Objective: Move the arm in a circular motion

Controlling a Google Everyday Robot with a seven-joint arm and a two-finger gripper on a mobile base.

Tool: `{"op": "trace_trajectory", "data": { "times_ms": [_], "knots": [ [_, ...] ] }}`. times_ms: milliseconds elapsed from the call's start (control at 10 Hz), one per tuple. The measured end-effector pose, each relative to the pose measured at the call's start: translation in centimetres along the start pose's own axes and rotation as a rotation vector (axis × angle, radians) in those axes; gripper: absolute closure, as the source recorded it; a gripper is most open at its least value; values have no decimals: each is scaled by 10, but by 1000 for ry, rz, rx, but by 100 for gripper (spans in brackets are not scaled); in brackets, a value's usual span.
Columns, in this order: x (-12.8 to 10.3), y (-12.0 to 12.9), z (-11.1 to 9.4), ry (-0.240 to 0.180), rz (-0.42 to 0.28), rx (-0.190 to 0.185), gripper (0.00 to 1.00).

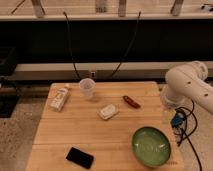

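Looming at the right side of the view, the arm (pixel 189 89) sits above and to the right of the green bowl (pixel 151 146). Its thick glossy white segments bend at a rounded joint, out past the right edge of the wooden bench (pixel 75 131). Below that joint, to the upper right of the bowl and just off the bench edge, sits a dark piece with a bluish spot and black wires looping from it. This looks to be a box with cables, not the hand. Whether the hand is apart or together I cannot tell, and it touches nothing on the bench.

The bowl itself stands upright near the bench's front right corner. To the left of the bowl, close to the front edge, a black phone (pixel 80 157) lies flat. Up and to the left of the bowl rests a small white packet (pixel 108 111). A short reddish-brown item (pixel 131 101) lies farther back, almost straight behind the bowl. Well to the bowl's upper left stands a clear plastic cup (pixel 87 88), upright. Farther left again a white bottle (pixel 59 98) lies on its side. Far behind the bowl, two black cables (pixel 70 47) hang down in front of a dark wall.
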Motion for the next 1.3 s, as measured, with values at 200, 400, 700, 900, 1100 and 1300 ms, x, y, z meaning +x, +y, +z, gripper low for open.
{"op": "trace_trajectory", "data": {
  "times_ms": [200, 400, 700, 900, 1100, 1300],
  "knots": [
    [0, 0, 0, 0, 0, 0, 20],
    [0, 0, 0, 0, 0, 0, 20],
    [-23, 3, 0, 14, -38, 10, 20],
    [-50, 5, -1, 24, -79, 20, 20],
    [-61, 6, -1, 34, -116, 26, 20],
    [-69, 6, 0, 43, -151, 29, 20]
  ]
}}
